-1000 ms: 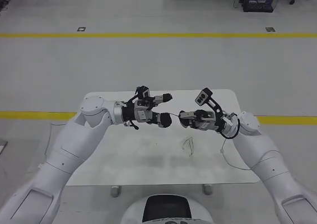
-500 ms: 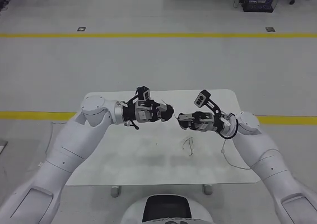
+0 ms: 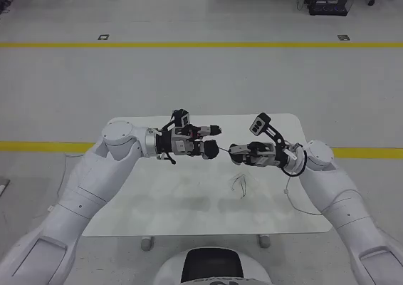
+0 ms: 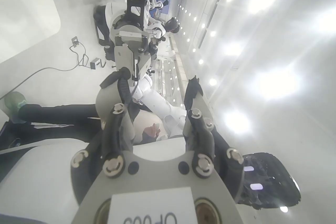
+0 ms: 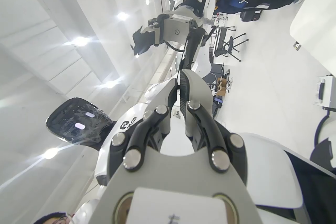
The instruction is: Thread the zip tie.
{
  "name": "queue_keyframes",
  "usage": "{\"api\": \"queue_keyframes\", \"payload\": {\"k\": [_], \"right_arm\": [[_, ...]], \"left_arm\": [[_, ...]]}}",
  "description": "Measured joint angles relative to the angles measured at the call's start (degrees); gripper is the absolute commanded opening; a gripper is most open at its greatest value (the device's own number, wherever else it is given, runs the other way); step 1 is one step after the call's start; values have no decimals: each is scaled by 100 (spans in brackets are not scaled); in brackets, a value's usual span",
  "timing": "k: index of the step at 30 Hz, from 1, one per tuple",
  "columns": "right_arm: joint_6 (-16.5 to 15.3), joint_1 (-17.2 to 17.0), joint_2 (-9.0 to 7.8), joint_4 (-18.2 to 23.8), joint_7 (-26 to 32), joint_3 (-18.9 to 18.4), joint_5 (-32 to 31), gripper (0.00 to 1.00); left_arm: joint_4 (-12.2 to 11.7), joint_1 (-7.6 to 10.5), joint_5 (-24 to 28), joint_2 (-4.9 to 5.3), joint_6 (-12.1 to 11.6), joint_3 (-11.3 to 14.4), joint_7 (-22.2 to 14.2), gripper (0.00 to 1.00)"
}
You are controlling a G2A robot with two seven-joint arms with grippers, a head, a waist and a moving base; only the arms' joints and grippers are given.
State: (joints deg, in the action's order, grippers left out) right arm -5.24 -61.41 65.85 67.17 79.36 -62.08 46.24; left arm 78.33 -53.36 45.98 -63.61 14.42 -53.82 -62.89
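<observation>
Under the two raised arms the white table [image 3: 152, 206] carries a small loose tangle of spare ties [image 3: 241, 182], lying on the robot's side of the right gripper [image 3: 231, 151]. A thin cable [image 3: 290, 198] droops off that arm's wrist over the tabletop, and yellow floor lines [image 3: 45, 45] cross the floor beyond. Only a thin zip tie stands between the two hands. The left gripper [image 3: 216, 140] faces the right one almost nose to nose above the table's far half, its fingers spread wide with nothing in them. The right one's fingers are pinched together on the zip tie [image 5: 183, 57], a thin dark strand poking out of the tips toward the left hand. From above that strand is barely a hairline in the gap (I can't tell whether its end touches the left hand's nearer finger or stops short), and I cannot make out which end is the head. The right wrist view shows it best, running from the closed pads up toward the open left gripper [image 5: 162, 51] farther off. The left wrist view has its own gripper [image 4: 153, 86] spread, with the right gripper [image 4: 135, 62] end-on beyond, but the tie is lost against that hand.
</observation>
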Motion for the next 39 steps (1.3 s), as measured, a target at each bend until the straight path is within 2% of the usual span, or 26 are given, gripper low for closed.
{"api": "queue_keyframes", "payload": {"k": [2,9,12,17,27,33,39], "right_arm": [[-7,-2,2,-4,28,-4,22,0],[-87,-29,-3,137,28,37,194,0],[-76,-40,-26,203,28,78,241,0],[-52,-45,-80,296,28,156,326,0],[-123,-118,-217,552,28,154,649,0],[14,-112,-311,525,28,270,615,0],[16,-73,-385,522,28,386,693,0]], "left_arm": [[10,3,-4,2,15,15,-19,28],[-30,-4,48,3,46,66,-30,30],[-39,-3,106,4,60,85,-122,34],[-51,35,125,4,58,128,-245,34],[-68,40,387,-4,31,161,-405,27],[-13,72,391,-4,-27,191,-496,25],[41,78,350,8,-44,242,-712,24]]}}
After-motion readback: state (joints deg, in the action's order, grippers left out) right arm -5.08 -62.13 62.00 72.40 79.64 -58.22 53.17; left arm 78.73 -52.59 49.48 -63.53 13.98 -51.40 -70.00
